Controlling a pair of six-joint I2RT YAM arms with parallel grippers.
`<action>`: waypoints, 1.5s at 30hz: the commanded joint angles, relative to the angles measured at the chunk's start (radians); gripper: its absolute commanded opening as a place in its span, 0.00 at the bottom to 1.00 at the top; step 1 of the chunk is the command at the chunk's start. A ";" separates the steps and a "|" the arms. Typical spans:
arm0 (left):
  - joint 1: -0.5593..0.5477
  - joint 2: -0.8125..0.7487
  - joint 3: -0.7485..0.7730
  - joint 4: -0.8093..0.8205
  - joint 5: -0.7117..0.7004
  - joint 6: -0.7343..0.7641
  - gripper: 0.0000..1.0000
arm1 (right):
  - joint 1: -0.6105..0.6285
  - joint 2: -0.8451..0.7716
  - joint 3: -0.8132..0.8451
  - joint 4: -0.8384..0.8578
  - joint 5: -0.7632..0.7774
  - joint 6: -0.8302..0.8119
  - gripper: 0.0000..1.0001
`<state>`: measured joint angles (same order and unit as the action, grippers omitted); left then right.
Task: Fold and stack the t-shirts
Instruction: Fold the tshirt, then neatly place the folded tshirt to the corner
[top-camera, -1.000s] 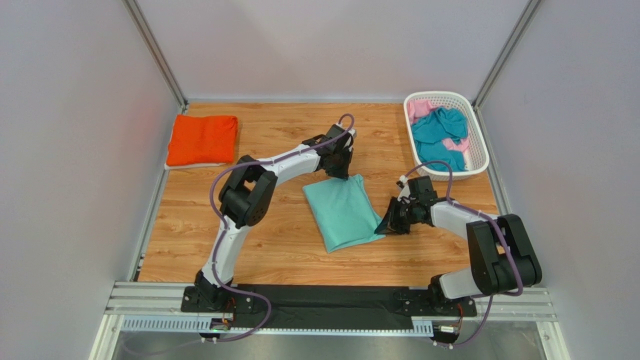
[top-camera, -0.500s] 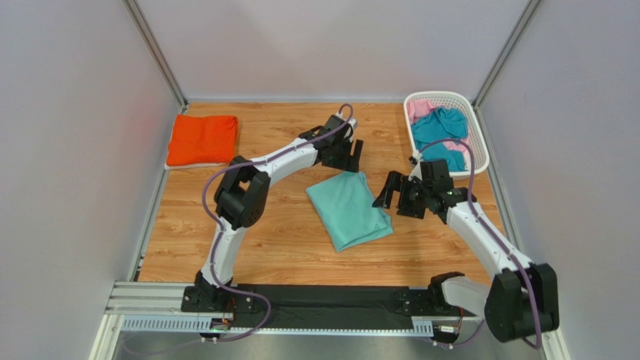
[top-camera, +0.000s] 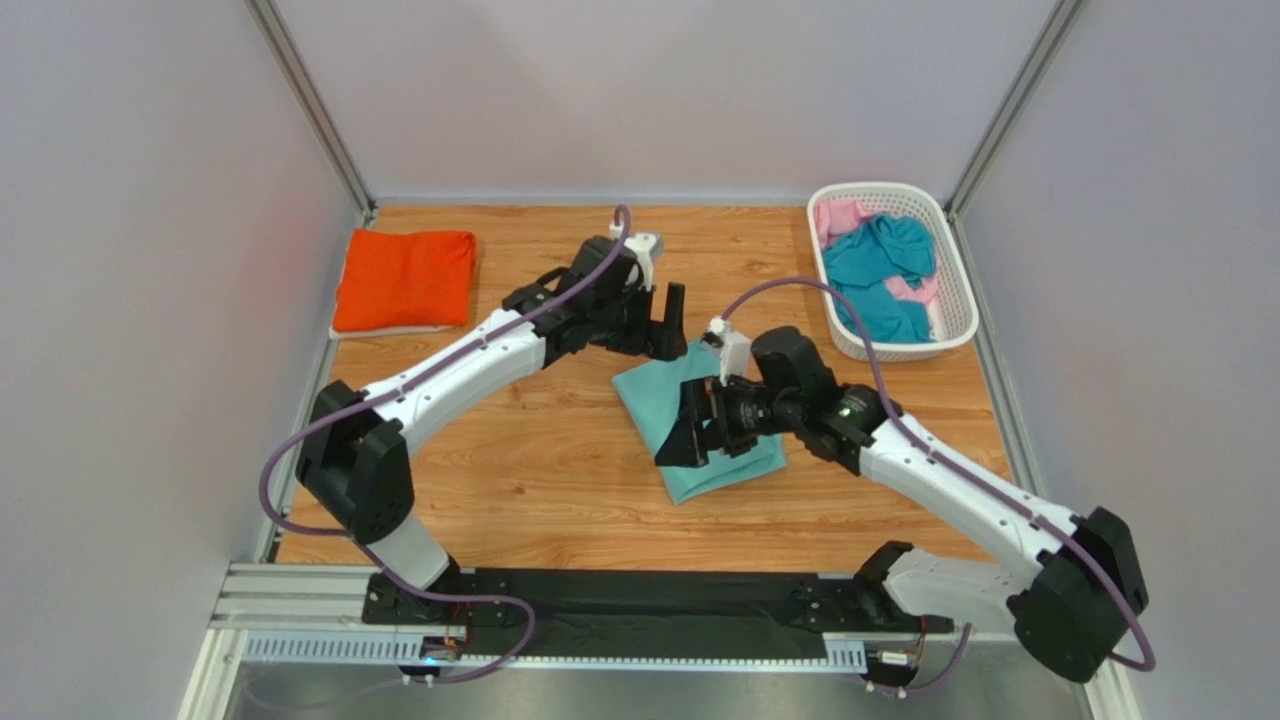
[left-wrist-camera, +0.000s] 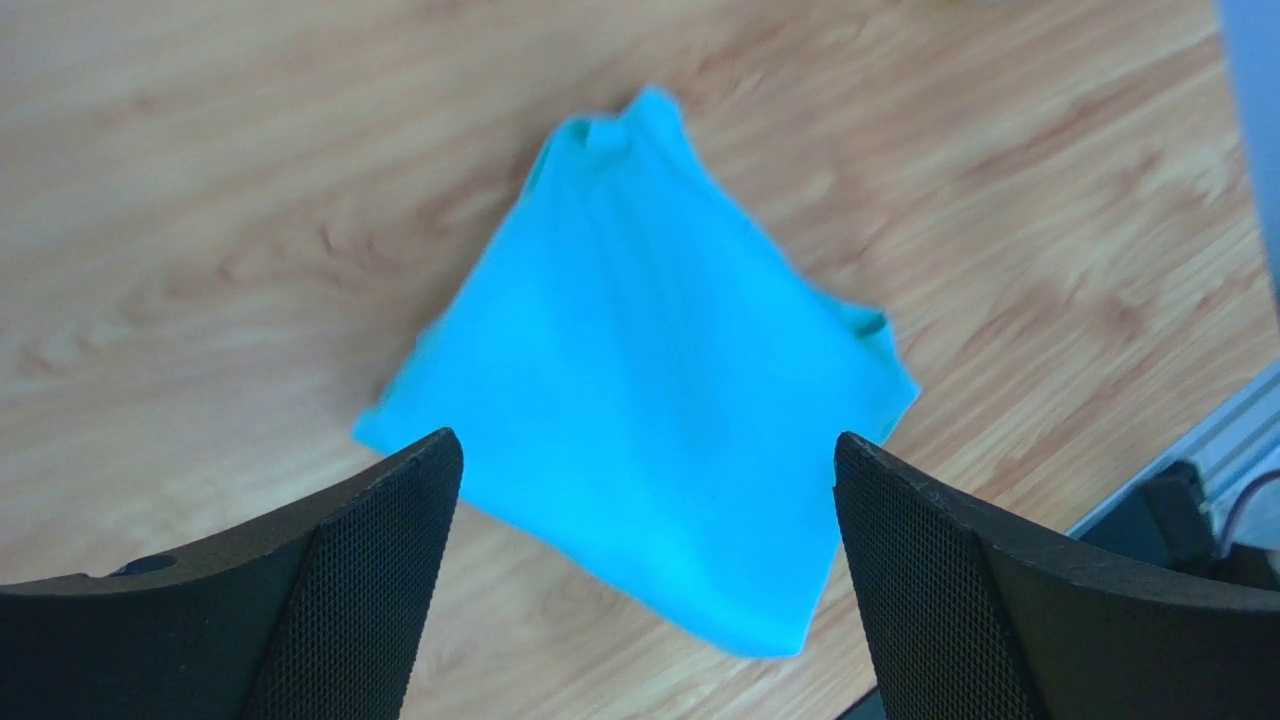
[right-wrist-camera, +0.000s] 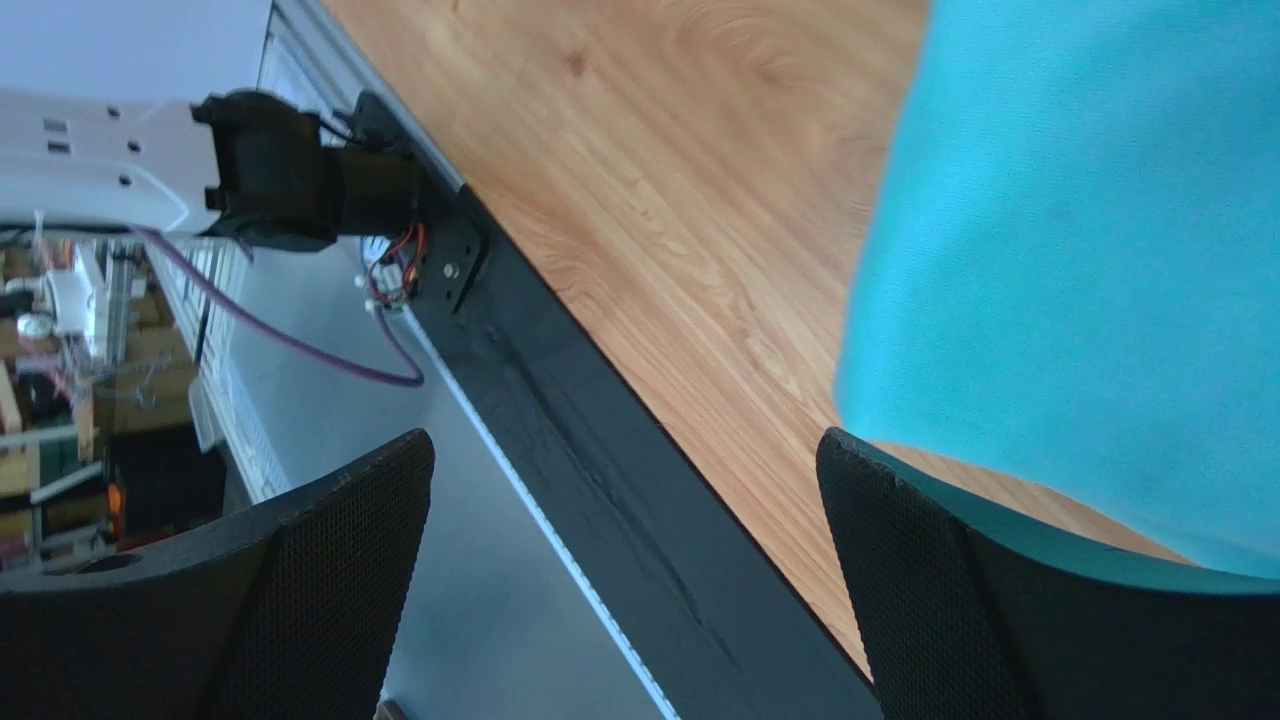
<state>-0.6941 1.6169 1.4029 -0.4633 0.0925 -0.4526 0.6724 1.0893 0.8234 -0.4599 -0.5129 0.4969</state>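
Left gripper, right gripper agape, poised over mint t-shirt

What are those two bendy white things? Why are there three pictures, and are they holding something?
They are two robot arms, bolted to the near edge of a wooden table. Each arm ends in a pincer with two black fingers.

The wide picture comes from a camera fixed above and behind the arms. The other two come from little cameras on the arms' wrists, so each shows its own black fingers at the bottom.

The left pincer and the right pincer are both open, close to a folded mint-green t-shirt in the middle of the table. Neither is holding anything.

A folded orange t-shirt lies in the far left corner. At the far right, a white basket holds a crumpled teal t-shirt and some pink cloth.
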 joint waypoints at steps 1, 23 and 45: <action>-0.002 0.049 -0.079 0.008 0.059 -0.046 1.00 | 0.042 0.100 0.003 0.185 -0.051 0.029 1.00; 0.004 0.313 -0.188 0.072 0.121 -0.173 1.00 | 0.024 0.478 -0.268 0.428 0.050 0.089 1.00; -0.062 -0.374 -0.661 -0.018 -0.022 -0.455 1.00 | 0.004 -0.038 -0.033 -0.171 0.026 -0.153 1.00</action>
<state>-0.7288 1.3758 0.7235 -0.3946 0.1303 -0.8612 0.6765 1.1099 0.7498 -0.5648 -0.4057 0.3641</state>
